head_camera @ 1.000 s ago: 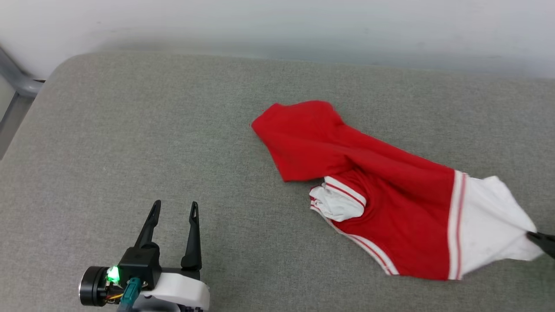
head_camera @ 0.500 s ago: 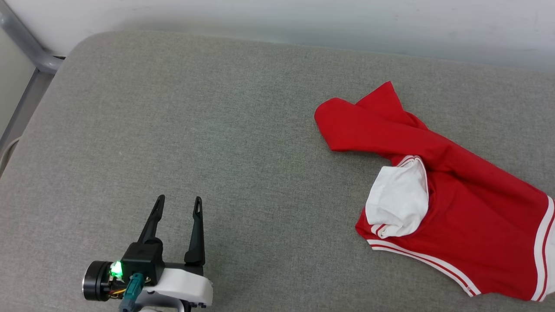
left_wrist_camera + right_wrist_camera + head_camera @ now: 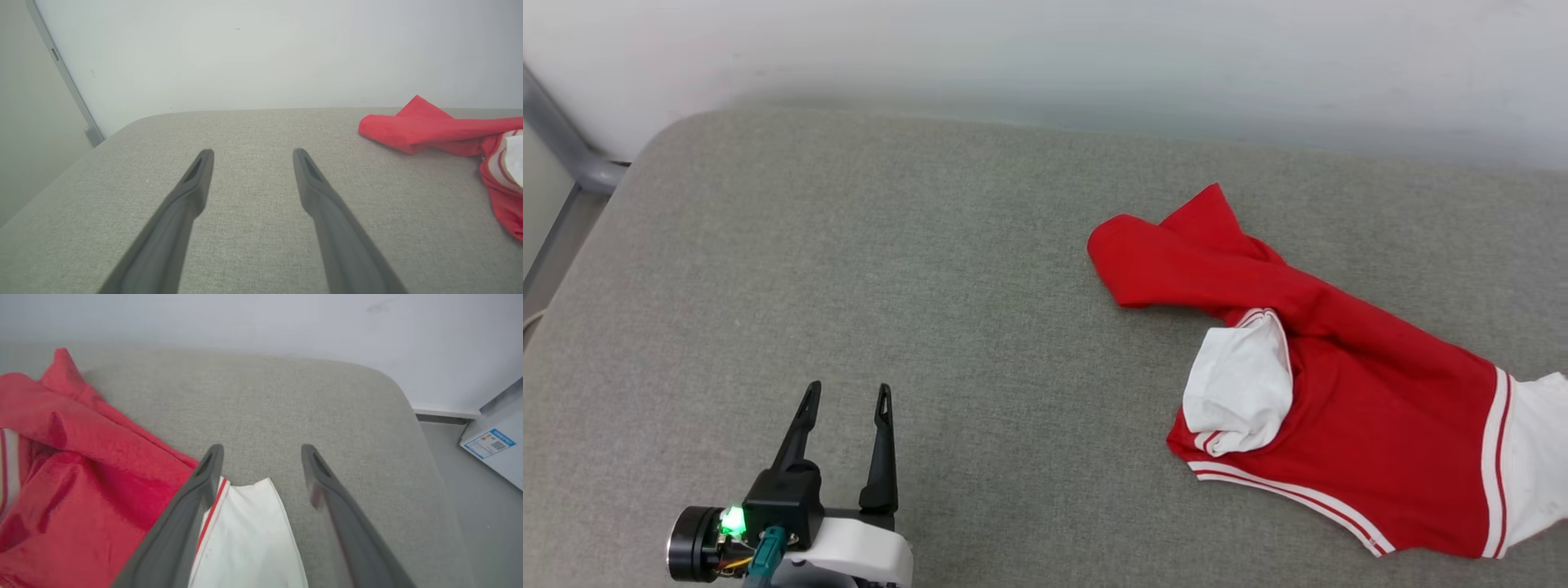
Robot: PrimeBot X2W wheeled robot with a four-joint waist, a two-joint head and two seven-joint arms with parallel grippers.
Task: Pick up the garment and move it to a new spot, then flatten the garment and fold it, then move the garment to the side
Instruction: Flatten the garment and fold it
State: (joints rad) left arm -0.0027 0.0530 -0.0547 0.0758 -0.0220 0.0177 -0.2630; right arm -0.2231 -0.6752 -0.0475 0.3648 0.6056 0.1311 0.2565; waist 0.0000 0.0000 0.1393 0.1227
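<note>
Looking down on a red jersey T-shirt bunched on the right part of the grey fabric-topped table, twisted along its length, with one white sleeve flopped over onto the red body and the other sleeve trailing toward the right edge of the head view. Found the right pincer apart, straddling that trailing sleeve, white cloth lying between the fingers in the wrist view, clamped on nothing. Found the left pincer apart too, raised over bare fabric, well apart from the shirt. Judging by this: lying loose at a spot on the table, so likely through the first move; not yet flattened, not folded, not shifted to the side. Reckoning the bulk of the work ahead: untwist the body, free the flopped sleeve, spread flat, fold, then slide aside. No lettering or number on show, so probably printed side down or lost in the folds.
</note>
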